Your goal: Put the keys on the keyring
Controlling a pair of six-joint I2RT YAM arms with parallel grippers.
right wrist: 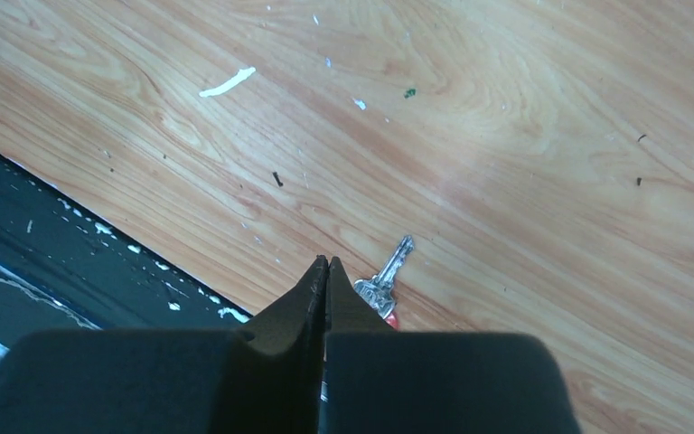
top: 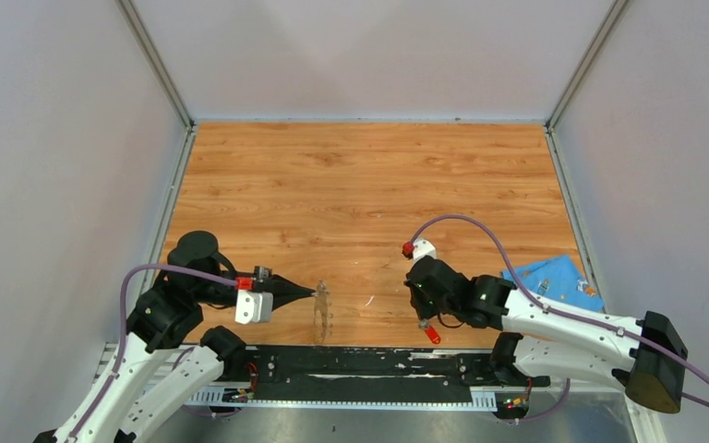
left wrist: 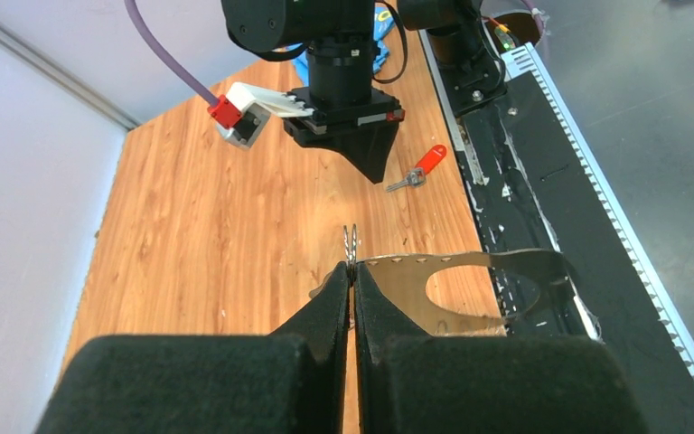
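My left gripper (top: 315, 293) (left wrist: 351, 269) is shut on the keyring (top: 321, 317) (left wrist: 398, 294), a thin grey metal ring with a jagged edge. It holds the ring upright on its edge, high above the table's near edge. A key with a red head (top: 432, 334) (left wrist: 420, 166) (right wrist: 385, 278) lies flat on the wood. My right gripper (top: 422, 321) (right wrist: 325, 264) is shut with nothing between its fingers. Its tip points down just left of that key, whose red head is partly hidden behind the right finger in the right wrist view.
A blue cloth (top: 554, 280) lies at the right edge of the table. A thin white sliver (top: 367, 301) (right wrist: 228, 82) rests on the wood between the two grippers. The black base rail (top: 360, 360) runs along the near edge.
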